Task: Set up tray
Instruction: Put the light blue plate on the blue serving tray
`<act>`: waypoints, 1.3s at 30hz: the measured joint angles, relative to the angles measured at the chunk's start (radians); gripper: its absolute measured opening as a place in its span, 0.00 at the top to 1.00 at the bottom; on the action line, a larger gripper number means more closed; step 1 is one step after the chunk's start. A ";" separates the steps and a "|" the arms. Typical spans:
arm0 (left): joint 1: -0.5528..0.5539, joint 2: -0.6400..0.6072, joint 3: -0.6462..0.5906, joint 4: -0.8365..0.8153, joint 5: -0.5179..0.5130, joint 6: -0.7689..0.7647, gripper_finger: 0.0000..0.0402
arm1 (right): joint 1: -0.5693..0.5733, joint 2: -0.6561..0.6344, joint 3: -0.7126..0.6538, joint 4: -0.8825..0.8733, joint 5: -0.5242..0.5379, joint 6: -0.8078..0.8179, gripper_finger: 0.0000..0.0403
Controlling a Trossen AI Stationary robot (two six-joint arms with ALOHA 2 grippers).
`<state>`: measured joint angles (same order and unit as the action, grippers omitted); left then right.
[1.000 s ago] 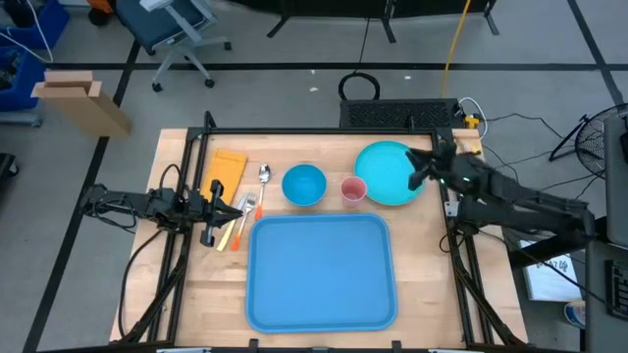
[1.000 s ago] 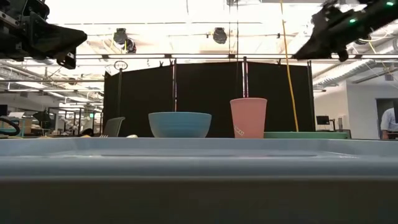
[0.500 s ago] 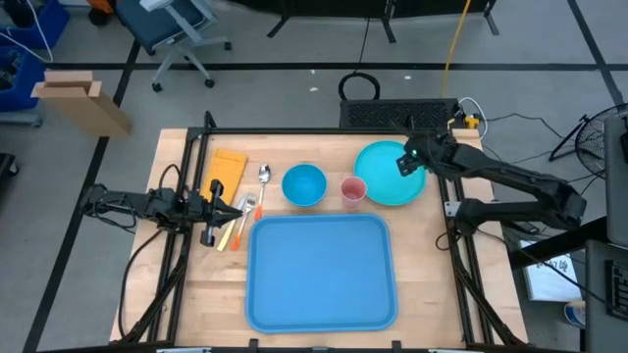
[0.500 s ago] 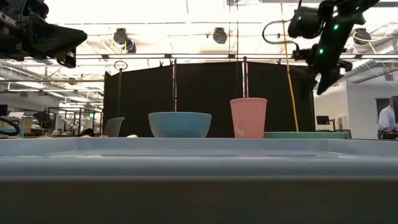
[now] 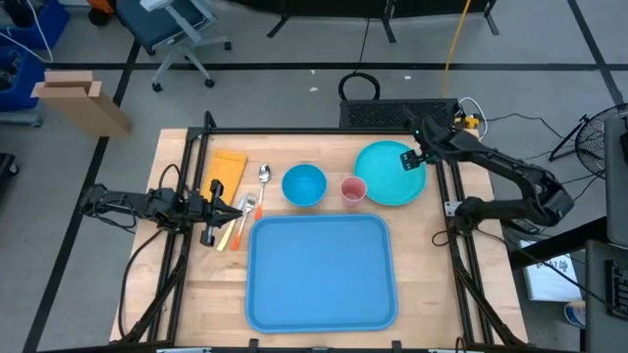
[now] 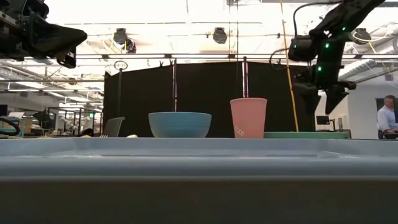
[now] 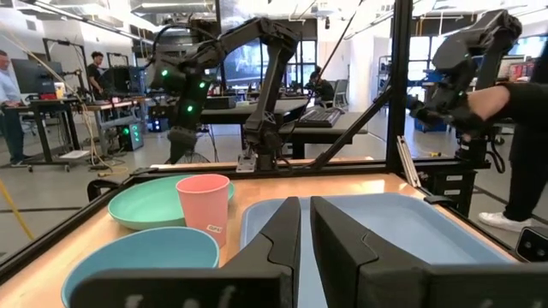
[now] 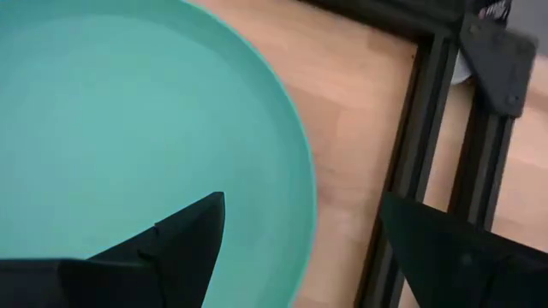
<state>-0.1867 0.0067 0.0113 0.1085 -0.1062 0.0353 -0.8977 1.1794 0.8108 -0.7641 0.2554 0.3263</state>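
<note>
While apart from right fingers [image 8: 184, 235], tray [image 5: 320, 272]

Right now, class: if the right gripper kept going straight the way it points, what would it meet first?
Probably the rim of the turquoise plate: the open right gripper points down with that edge between its fingers. Its height above the plate is unclear.

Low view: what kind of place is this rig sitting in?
Most likely a robotics lab or workshop: exposed ceiling ducts and hanging lights, a black partition screen behind the table, and a person at a workstation.
</note>
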 joint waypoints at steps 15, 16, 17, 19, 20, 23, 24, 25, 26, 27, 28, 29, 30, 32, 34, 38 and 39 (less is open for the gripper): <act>0.000 0.000 0.000 0.000 0.000 0.000 0.91 | -0.082 0.251 0.012 0.096 -0.072 -0.096 0.25; 0.000 0.000 0.000 0.000 0.000 0.001 0.91 | -0.081 0.260 0.018 0.103 -0.073 -0.095 0.25; 0.000 0.000 0.000 0.000 0.000 0.001 0.91 | -0.082 0.266 0.020 0.107 -0.072 -0.095 0.25; 0.000 0.000 0.000 0.000 0.000 0.001 0.91 | -0.089 0.279 0.029 0.107 -0.073 -0.093 0.25; 0.000 0.000 0.000 -0.001 0.000 0.001 0.91 | -0.091 0.284 0.029 0.109 -0.071 -0.093 0.25; 0.000 0.000 0.000 0.000 0.000 0.001 0.91 | -0.093 0.297 0.029 0.105 -0.069 -0.097 0.27; 0.000 0.000 0.000 0.000 0.001 0.001 0.91 | -0.092 0.302 0.029 0.106 -0.070 -0.100 0.28; 0.000 0.000 0.000 0.000 0.001 -0.002 0.91 | -0.092 0.307 0.029 0.106 -0.070 -0.100 0.29; 0.000 0.000 0.000 0.000 0.001 -0.010 0.91 | -0.092 0.312 0.029 0.106 -0.073 -0.100 0.31; 0.000 0.000 0.000 0.000 0.001 -0.019 0.91 | -0.092 0.319 0.029 0.105 -0.074 -0.100 0.33; 0.000 0.000 0.000 0.000 0.001 -0.022 0.91 | -0.092 0.326 0.029 0.104 -0.073 -0.102 0.35; 0.000 0.000 0.000 0.000 0.001 -0.023 0.91 | -0.092 0.333 0.028 0.102 -0.073 -0.103 0.37; 0.000 0.000 0.000 0.000 0.001 -0.023 0.91 | -0.092 0.342 0.028 0.100 -0.074 -0.103 0.40; 0.000 0.000 0.000 0.000 0.002 -0.027 0.91 | -0.091 0.355 0.028 0.099 -0.069 -0.105 0.46; 0.000 0.000 0.000 0.000 0.001 -0.045 0.91 | -0.087 0.355 0.028 0.099 -0.056 -0.107 0.52; 0.000 0.000 0.000 0.001 0.002 -0.072 0.91 | -0.089 0.355 0.028 0.100 -0.052 -0.107 0.67; 0.000 0.000 0.000 0.001 0.002 -0.074 0.91 | -0.089 0.353 0.028 0.100 -0.051 -0.107 0.71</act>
<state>-0.1867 0.0066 0.0113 0.1092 -0.1047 -0.0387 -0.9863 1.5328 0.8387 -0.6643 0.2044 0.2192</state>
